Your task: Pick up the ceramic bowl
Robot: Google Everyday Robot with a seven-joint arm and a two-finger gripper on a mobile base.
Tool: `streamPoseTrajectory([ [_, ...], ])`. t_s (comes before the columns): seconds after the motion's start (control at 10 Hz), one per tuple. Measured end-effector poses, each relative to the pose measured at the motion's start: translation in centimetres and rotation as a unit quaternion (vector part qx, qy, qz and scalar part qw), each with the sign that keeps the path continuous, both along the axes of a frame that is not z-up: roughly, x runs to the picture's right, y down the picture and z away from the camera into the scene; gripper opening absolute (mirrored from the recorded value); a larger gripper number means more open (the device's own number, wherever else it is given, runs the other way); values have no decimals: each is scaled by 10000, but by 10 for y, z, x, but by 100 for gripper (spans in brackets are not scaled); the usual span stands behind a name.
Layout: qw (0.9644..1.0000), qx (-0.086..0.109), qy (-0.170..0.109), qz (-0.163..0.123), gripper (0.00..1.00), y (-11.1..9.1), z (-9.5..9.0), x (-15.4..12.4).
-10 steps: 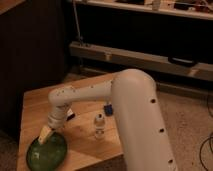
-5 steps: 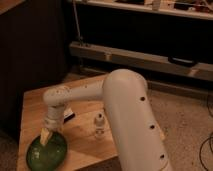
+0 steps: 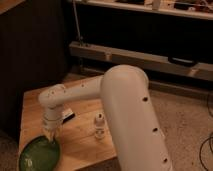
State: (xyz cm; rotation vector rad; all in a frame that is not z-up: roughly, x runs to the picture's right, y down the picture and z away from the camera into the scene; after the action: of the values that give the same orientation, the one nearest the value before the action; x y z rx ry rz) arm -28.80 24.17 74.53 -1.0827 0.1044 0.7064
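In much the same place as before, the white arm [image 3: 130, 115] fills the right of the view and bends down over the wooden table [image 3: 80, 145]. At the table's front left corner sits the glossy green ceramic bowl [image 3: 37, 156]. The gripper [image 3: 50, 135] is down at its far rim, fingers pinched shut on that rim. The small white bottle [image 3: 98, 126] stands upright to the gripper's right, apart from the bowl.

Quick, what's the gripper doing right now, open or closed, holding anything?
Gripper: closed, down at the far rim of the bowl; whether it grips the rim cannot be told.
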Motion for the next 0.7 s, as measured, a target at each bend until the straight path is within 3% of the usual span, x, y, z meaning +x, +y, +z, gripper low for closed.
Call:
streamPoseTrajectory([
  [0.3,9984,-27,-344,449,0,-11,-10,3],
  [0.7,9984,-36,-357,435,0,-9,-11,0],
])
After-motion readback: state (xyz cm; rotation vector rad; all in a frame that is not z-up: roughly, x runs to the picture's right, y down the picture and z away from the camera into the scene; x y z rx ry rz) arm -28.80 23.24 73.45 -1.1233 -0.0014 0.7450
